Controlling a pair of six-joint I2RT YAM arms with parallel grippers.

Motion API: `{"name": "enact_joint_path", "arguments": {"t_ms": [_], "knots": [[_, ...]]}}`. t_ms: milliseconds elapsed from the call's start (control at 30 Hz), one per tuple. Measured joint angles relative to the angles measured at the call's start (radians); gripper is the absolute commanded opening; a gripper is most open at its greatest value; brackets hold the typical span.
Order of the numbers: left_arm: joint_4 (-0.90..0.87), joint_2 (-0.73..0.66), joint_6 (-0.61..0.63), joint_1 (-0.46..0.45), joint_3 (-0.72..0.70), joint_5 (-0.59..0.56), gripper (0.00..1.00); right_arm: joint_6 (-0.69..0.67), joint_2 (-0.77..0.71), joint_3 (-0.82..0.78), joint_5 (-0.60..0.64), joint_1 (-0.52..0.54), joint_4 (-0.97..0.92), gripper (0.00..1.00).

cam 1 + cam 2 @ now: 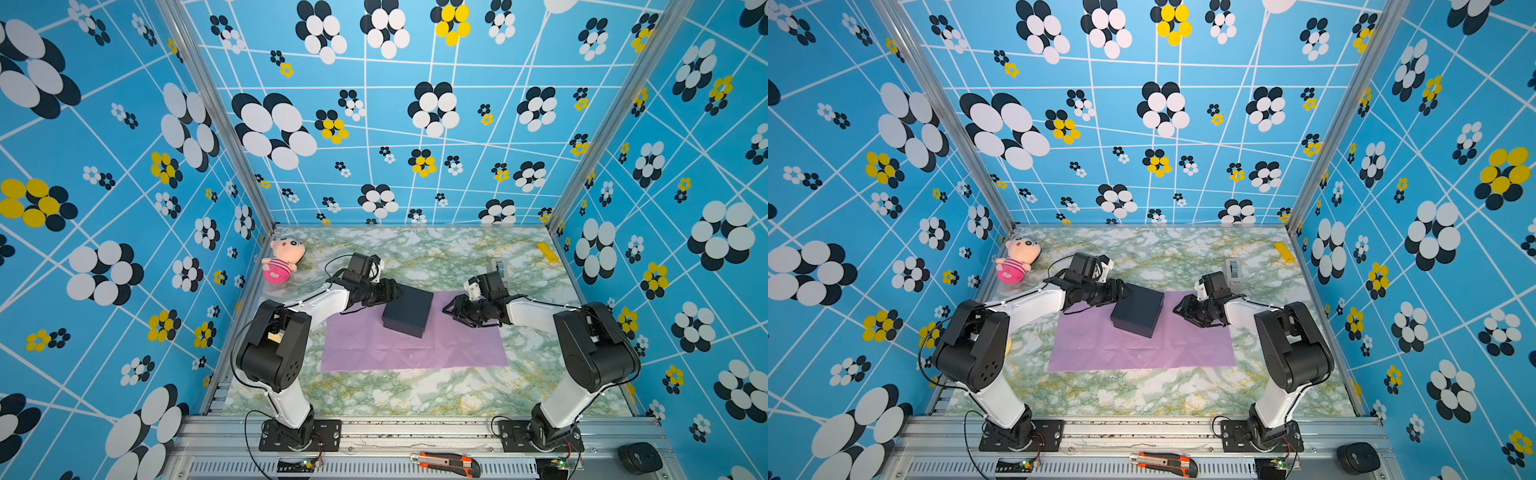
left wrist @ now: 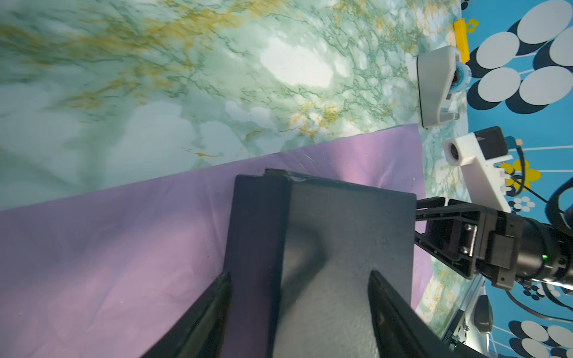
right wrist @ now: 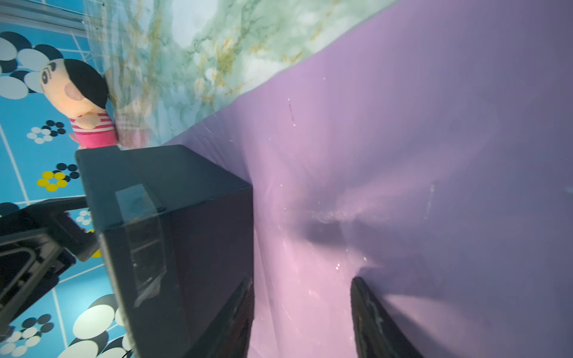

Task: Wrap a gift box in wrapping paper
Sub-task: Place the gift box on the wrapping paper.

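Nearest, on the metal rail in front of the surface (image 1: pixel 395 395), lie an orange-and-black utility knife (image 1: pixel 446 462) and, toward the right front corner, a round black object (image 1: pixel 639 458). Both arms rise from bases on that rail.

The wrapping paper (image 1: pixel 415 353) lies flat and creased on the middle of the surface, lilac face up, its long sides parallel to the front edge. The gift box (image 1: pixel 409 311), lid on, sits on the paper near its far edge, about midway along and turned slightly askew.

The left pincer (image 1: pixel 397 291) reaches to the box's far left corner. In the left wrist view its fingers (image 2: pixel 214 310) stand wide apart astride the box's upper edge, one beside the side wall and one over the lid; whether they touch the box I cannot tell.

The right pincer (image 1: pixel 451 311) hangs low over the paper's far right part, just beside the box. In the right wrist view its fingers (image 3: pixel 372 325) are parted, with only paper showing between them, holding nothing.

Behind the right arm stands a grey tape dispenser (image 1: pixel 1233 272). A yellow strip (image 1: pixel 547 252) lies by the far right corner. A plush doll (image 1: pixel 282 259) with a pink striped body sits in the far left corner.
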Motion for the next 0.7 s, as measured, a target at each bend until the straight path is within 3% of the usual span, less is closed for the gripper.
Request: {"name": "enact_joint_path", "arguments": {"t_ms": [367,700], "knots": [[-0.004,-0.095,-0.026,-0.048,-0.114,0.049,0.71,0.004,0.008,-0.009,0.012,0.000,0.044,0.51],[-0.126,-0.106,0.045,-0.077,-0.040,0.025,0.75,0.003,-0.009,-0.028,0.044,0.002,0.063,0.52]]}}
